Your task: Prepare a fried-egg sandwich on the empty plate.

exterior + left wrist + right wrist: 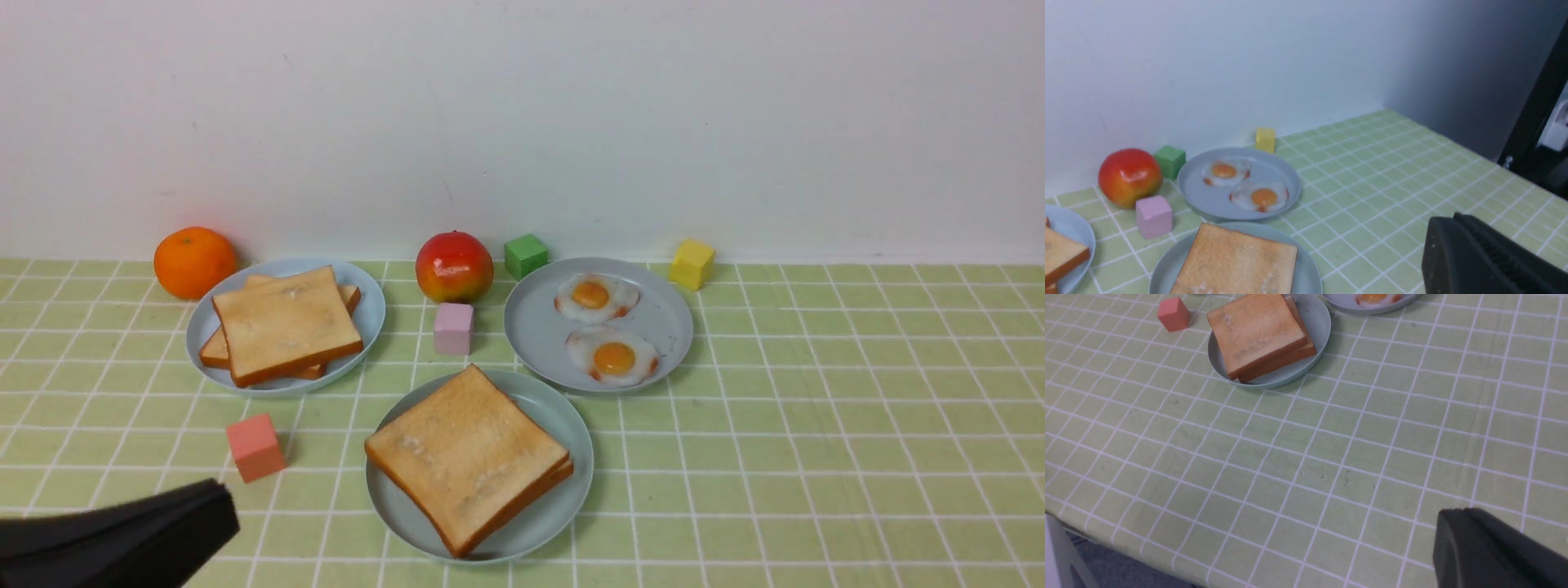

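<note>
Front view: left gripper (216,510) raised at the near left, jaws closed flat together, holding nothing.
Right gripper: out of the front view; in its wrist view the right gripper (1447,539) shows as a dark closed tip over bare cloth (1306,457), empty.
Sandwich: the sandwich (469,457) lies just ahead and to the right of the left gripper, well ahead and left of the right one; two toast slices stacked, top slice slightly offset; no egg edge shows between them, so the filling cannot be confirmed.
Plate: the plate (563,510) under it, mint, toast corners reaching over the rim.
Red cube: the red cube (255,447) just ahead of the left gripper, apart from it.
Farther out: egg plate (539,327) with two eggs; toast plate (363,306) with loose slices.
Stage: judged built, arms drawn back.
Risk: a left-arm sweep could knock the cube or clip the plate rim; any nudge to the offset top slice could slide it off.
</note>
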